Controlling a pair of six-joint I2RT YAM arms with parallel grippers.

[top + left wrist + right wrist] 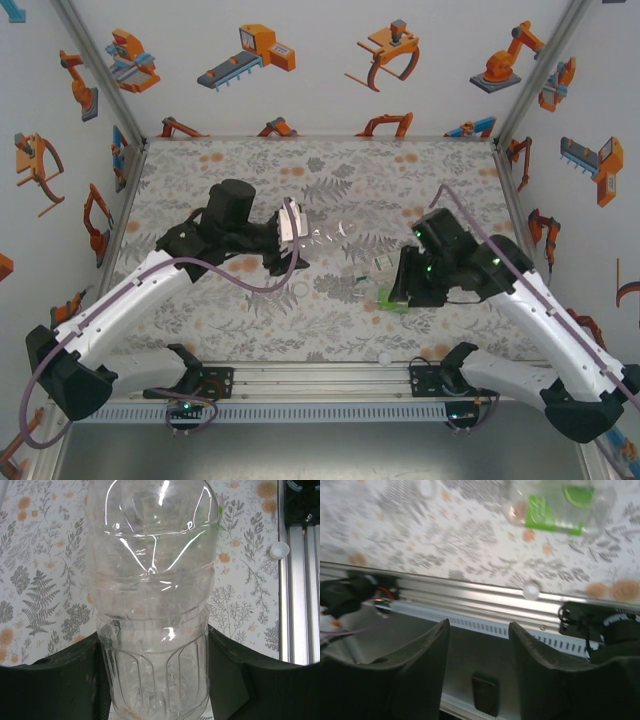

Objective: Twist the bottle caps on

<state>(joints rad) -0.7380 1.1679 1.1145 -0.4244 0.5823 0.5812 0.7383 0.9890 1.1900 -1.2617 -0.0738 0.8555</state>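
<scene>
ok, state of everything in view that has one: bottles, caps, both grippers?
clear ribbed plastic bottle: held in the left gripper
left gripper: shut on that bottle
right gripper: open, empty
green-labelled clear plastic bottle: lying on its side on the table, not held
small white round plastic cap: loose beside the rail, on no bottle

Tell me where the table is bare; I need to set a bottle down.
Bare: the far strip of the table along the back wall, and the near-left stretch between the left arm and the front rail. Crowded: the middle, from the held clear bottle to the green-labelled bottle.
</scene>
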